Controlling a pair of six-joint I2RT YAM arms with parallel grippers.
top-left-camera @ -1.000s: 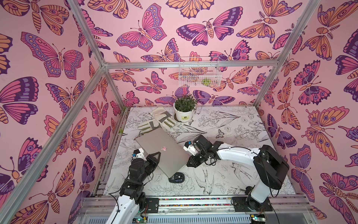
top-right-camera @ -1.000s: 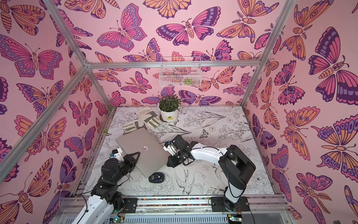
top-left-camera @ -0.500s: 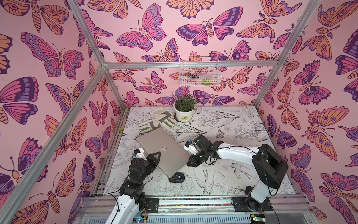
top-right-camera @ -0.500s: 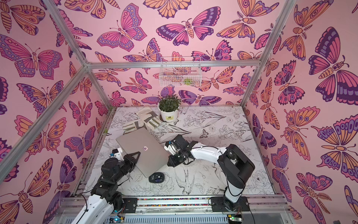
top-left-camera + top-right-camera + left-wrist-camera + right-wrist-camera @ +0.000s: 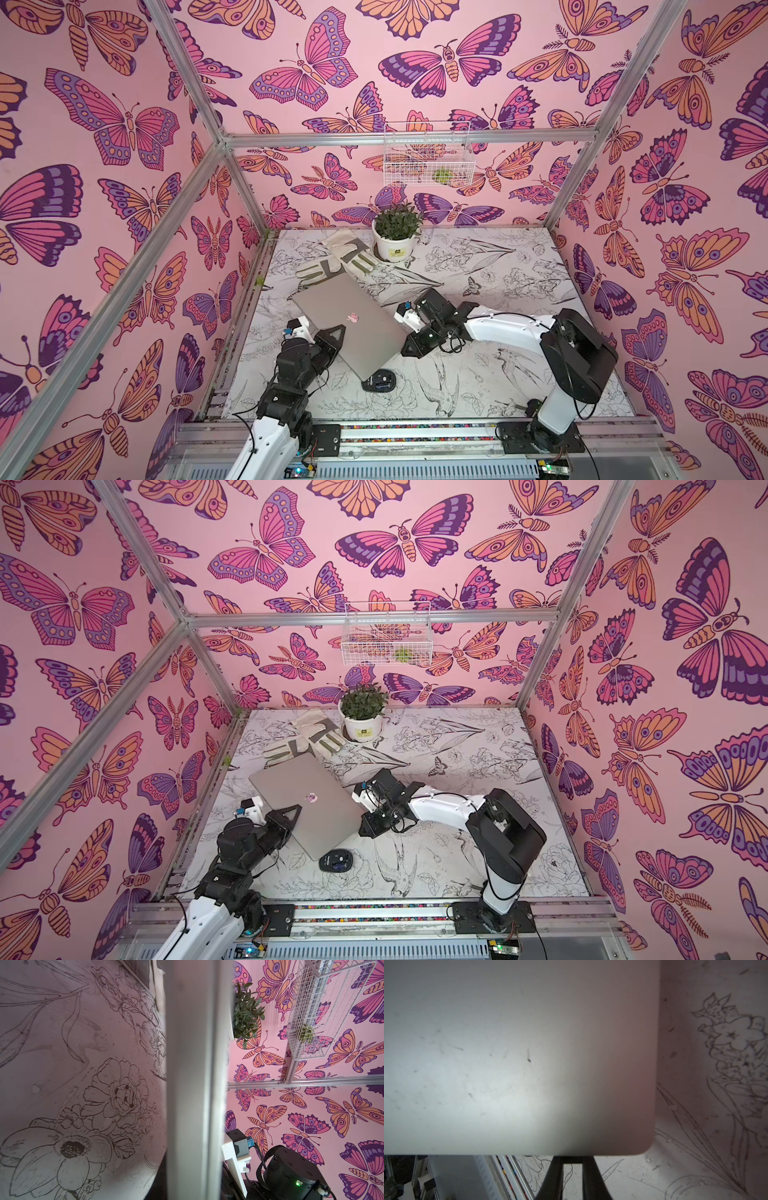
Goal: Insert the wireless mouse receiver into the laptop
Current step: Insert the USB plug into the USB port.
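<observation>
The left arm (image 5: 266, 436) and right arm (image 5: 505, 330) pair glossy white link shells with bulky black joint housings. The left gripper (image 5: 336, 333) is black, its finger a hollow triangular frame. Thin black cables (image 5: 451, 343) loop beside the right arm's wrist housing (image 5: 434, 318).

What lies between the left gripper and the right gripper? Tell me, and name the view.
The laptop lies between the left gripper and the right gripper, one at each side edge; this shows in both top views.
</observation>
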